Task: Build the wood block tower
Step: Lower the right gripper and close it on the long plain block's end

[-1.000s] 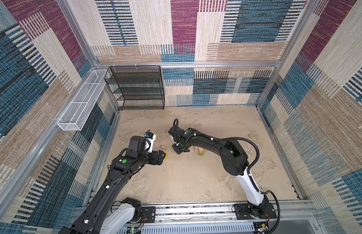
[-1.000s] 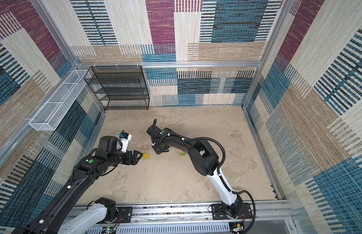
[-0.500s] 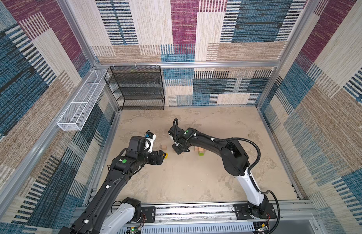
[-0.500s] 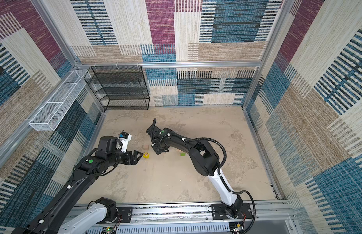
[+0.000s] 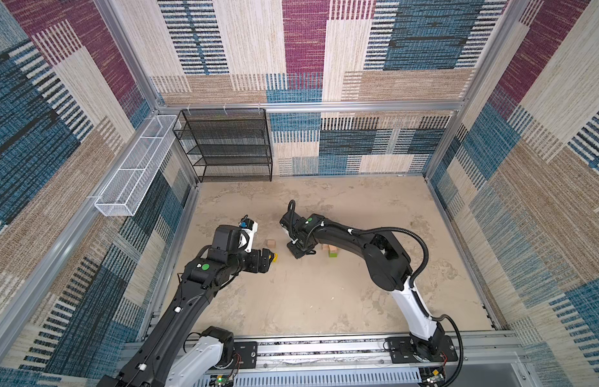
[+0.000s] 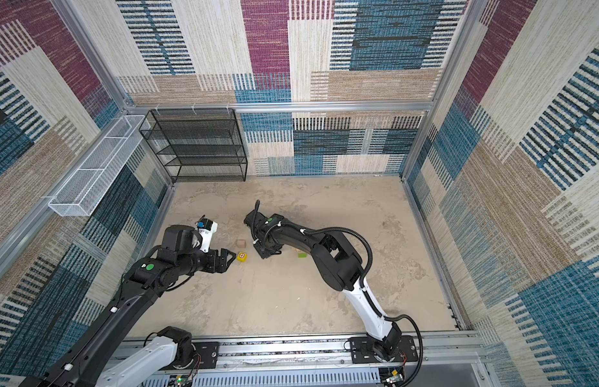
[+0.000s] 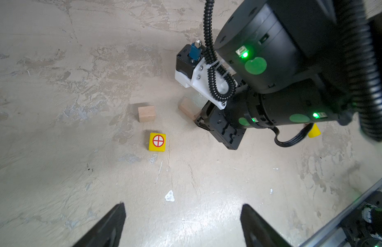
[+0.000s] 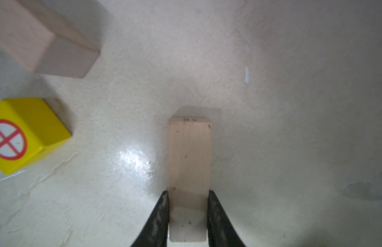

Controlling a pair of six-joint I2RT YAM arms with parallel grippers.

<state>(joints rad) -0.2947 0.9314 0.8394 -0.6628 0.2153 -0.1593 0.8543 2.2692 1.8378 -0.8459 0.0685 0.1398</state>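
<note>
Little has shifted in the arms' poses over the last second; in both top views they stand almost where they were. The real change is at the right end effector (image 8: 188, 192), whose jaws have drawn in and now press against both long sides of a plain tan brick (image 8: 189, 154) near one end. The rest of the brick sticks out straight ahead of the fingers. It looks to be lying on the counter (image 5: 291, 301) or barely off it, and the pictures do not settle which. This reads as a pick just completed, so the brick looks ready to be lifted and carried to the build. The left end effector (image 7: 183, 206) hangs with its jaws wide apart and nothing between them. It is aimed at the yellow cube (image 7: 157, 141) with the red crossed circle, which sits on the counter well below and beyond its fingertips. A loose tan block (image 7: 146, 113) lies just beyond that cube, not touching it. As for the tower, none is plainly standing yet. A green block (image 5: 332, 254) and a tan piece or two (image 5: 325, 247) sit close together by the right forearm, too small in a top view to tell whether anything is stacked. A yellow piece (image 7: 314, 131) peeks out from behind the right arm. Most of the building seems still to come. The held brick probably belongs at the green block, and gripped near its end it may tilt when lifted.
</note>
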